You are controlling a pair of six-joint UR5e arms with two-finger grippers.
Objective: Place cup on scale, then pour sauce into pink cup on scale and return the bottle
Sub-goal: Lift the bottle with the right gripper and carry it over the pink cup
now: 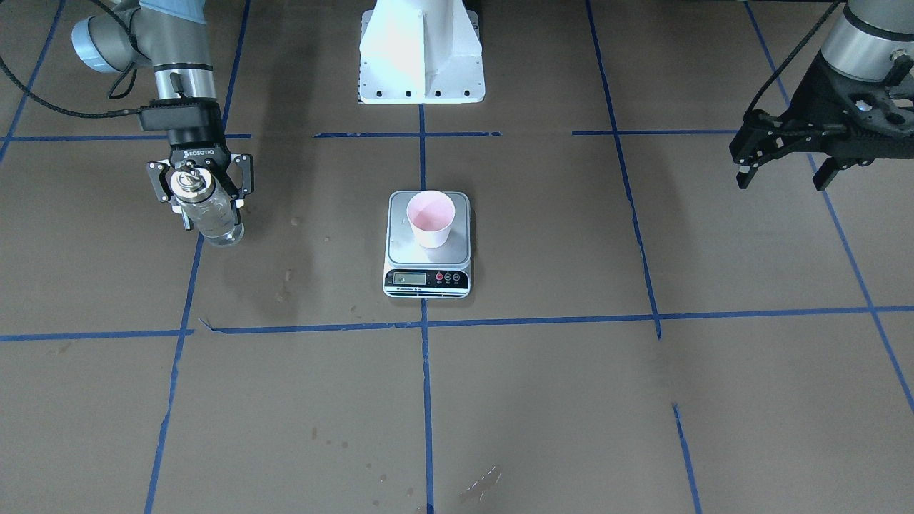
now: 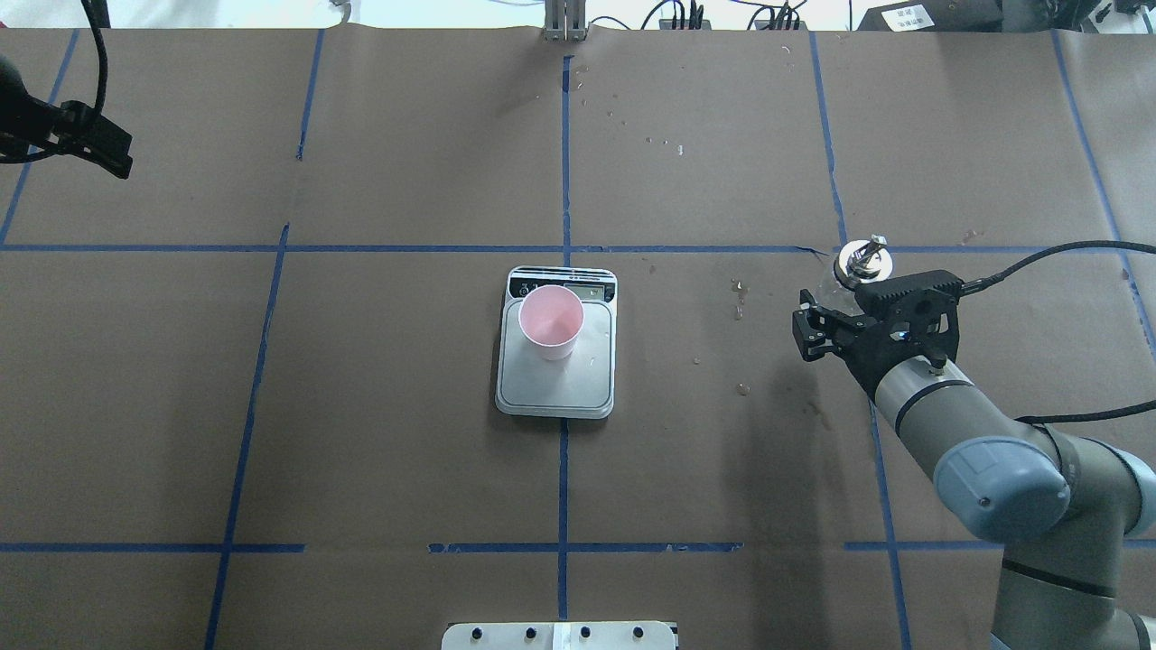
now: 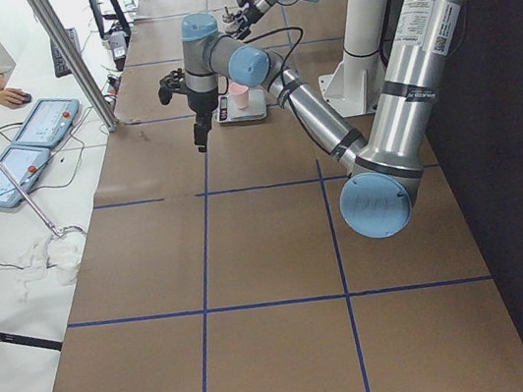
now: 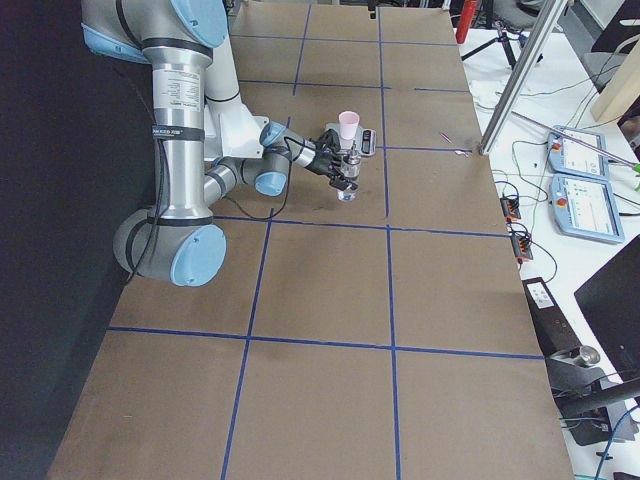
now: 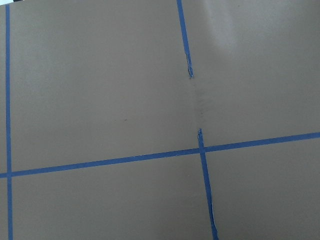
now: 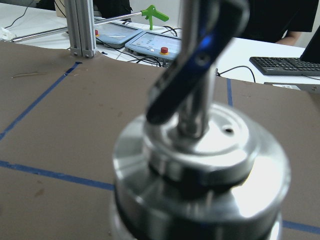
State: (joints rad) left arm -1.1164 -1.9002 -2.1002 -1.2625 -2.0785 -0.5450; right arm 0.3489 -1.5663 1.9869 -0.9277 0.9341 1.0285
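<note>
The pink cup (image 1: 430, 218) stands upright on the steel platform of the scale (image 1: 427, 279) at the table's middle; both also show in the overhead view, the cup (image 2: 551, 321) on the scale (image 2: 555, 394). I cannot tell whether the cup holds liquid. My right gripper (image 1: 202, 183) is shut on the clear glass bottle (image 1: 214, 215), which it holds upright, low over the table, well to the scale's side. The bottle's metal collar and spout fill the right wrist view (image 6: 200, 165). My left gripper (image 1: 785, 168) is open and empty, raised at the far side.
Blue tape lines cross the brown paper table (image 2: 379, 451). Small wet spots (image 2: 741, 291) lie between the scale and the bottle. The white robot base (image 1: 421, 50) stands behind the scale. The left wrist view shows only paper and tape.
</note>
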